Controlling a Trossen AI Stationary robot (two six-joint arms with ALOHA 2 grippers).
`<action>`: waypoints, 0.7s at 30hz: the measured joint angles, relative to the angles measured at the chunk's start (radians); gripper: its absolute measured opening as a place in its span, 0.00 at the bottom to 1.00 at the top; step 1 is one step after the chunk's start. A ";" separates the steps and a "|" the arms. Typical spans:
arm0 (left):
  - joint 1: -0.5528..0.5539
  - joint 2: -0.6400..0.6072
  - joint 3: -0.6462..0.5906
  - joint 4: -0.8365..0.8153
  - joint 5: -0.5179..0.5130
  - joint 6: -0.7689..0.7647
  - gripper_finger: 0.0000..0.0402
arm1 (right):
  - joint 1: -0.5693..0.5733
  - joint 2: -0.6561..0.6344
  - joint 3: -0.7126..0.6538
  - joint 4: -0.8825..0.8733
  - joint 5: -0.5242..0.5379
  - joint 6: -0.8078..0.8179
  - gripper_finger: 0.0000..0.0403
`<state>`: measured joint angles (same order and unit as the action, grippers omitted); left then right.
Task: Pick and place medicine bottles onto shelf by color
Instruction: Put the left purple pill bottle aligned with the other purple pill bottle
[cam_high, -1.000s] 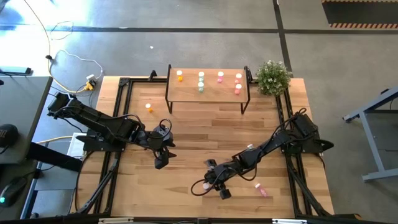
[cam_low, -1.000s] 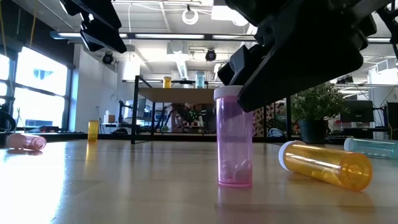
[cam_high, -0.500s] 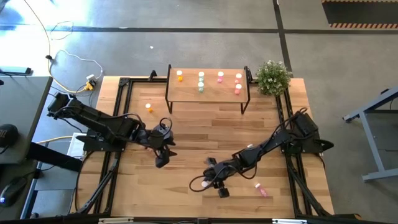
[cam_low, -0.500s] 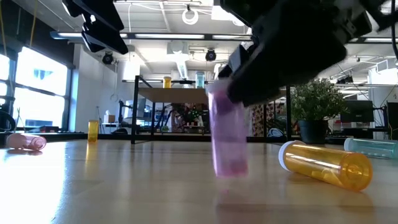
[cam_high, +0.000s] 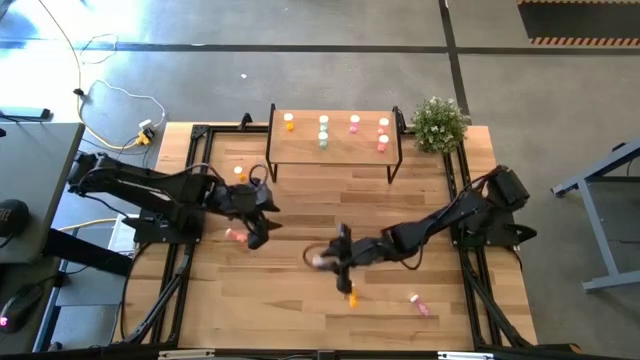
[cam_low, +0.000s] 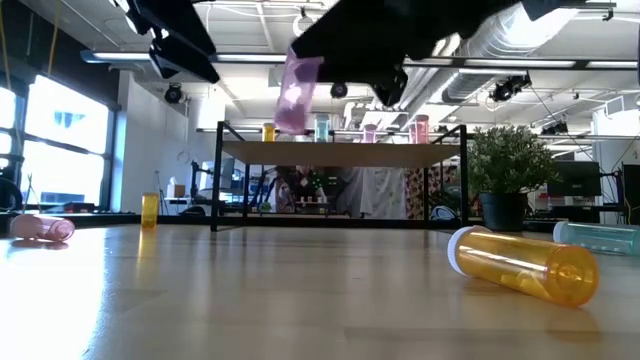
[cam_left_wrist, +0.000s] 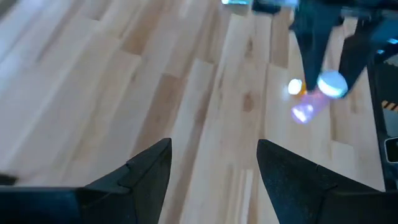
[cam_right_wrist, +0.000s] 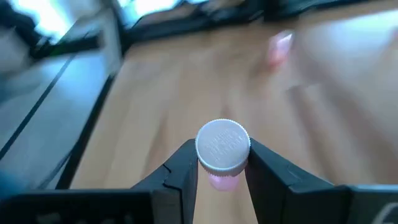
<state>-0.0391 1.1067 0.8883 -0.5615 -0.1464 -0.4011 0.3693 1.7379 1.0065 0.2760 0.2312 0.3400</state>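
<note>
My right gripper (cam_right_wrist: 221, 171) is shut on a pink medicine bottle (cam_low: 297, 92) with a white cap, held above the middle of the table (cam_high: 322, 260). My left gripper (cam_left_wrist: 214, 168) hangs open with nothing between its fingers over the table's left half (cam_high: 256, 230), beside a pink bottle (cam_high: 236, 236) lying on its side. The shelf (cam_high: 335, 148) stands at the far edge on black legs, with orange, green and pink bottles upright on it. An orange bottle (cam_high: 350, 296) and a pink one (cam_high: 418, 303) lie on the table near the front. My right gripper pinches the pink bottle at its white cap (cam_right_wrist: 222, 145), one finger on each side. The bottle is lifted clear of the table and hangs tilted, its pink body (cam_low: 295, 100) below the fingers.
A potted plant (cam_high: 438, 124) stands at the far right corner beside the shelf. An orange bottle (cam_high: 238, 172) stands upright left of the shelf. In the low view a green bottle (cam_low: 600, 237) lies at the right. Bare wood lies between the arms and the shelf.
My right gripper has risen and gone toward the far edge with the pink bottle, rolling as it went. The bottle stood upright on the table; now it is lifted clear and tilted. My left gripper has gone toward the far edge, uncovering a pink bottle that lies on the table.
</note>
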 joint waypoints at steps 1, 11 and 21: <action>0.011 -0.017 -0.001 -0.003 -0.002 0.010 0.57 | -0.010 -0.017 0.000 -0.004 0.035 0.011 0.25; 0.079 -0.115 0.001 0.026 -0.047 0.092 0.57 | -0.130 -0.227 0.000 -0.112 0.336 0.001 0.25; 0.080 -0.125 0.000 0.042 -0.091 0.144 0.57 | -0.315 -0.437 0.000 -0.212 0.390 -0.142 0.25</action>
<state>0.0410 0.9818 0.8886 -0.5190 -0.2377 -0.2573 0.0547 1.3013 1.0065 0.0638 0.6215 0.1976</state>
